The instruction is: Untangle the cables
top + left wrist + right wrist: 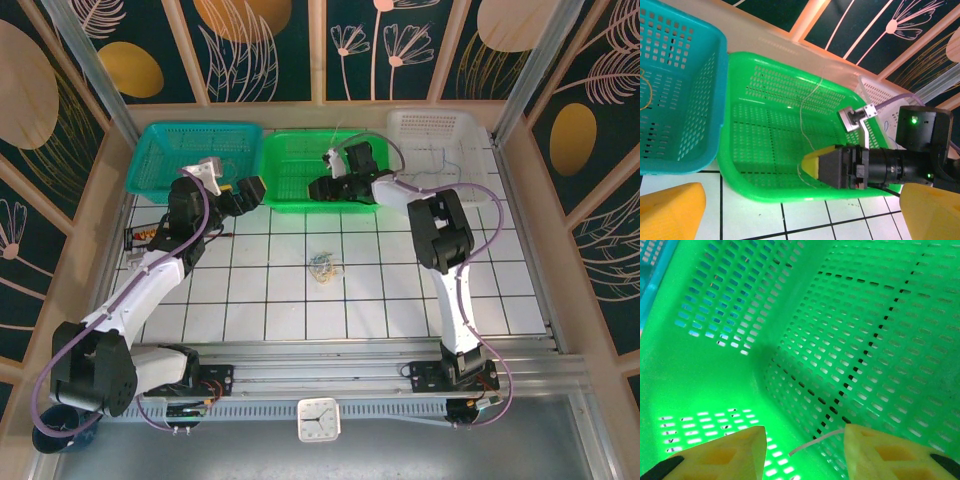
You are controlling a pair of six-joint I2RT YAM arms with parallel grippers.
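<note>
Right pincer (804,436): part shut, pale wire (824,435) slack in its gap.
Left pincer (800,215): released.
Cables (322,263) on counter (400,300): limp, featherlight; pinch a loose end, if you can spot one.

From above, the clump of cables (322,264) on the table (400,290) was too small to tell its strands apart. At the right wrist, the pale wire (815,441) ended out of sight at one finger (890,450) of the right claw (805,432), whose fingers the bottom edge cut off. In the left wrist view, the teal basket (680,75) ran off the left edge.
</note>
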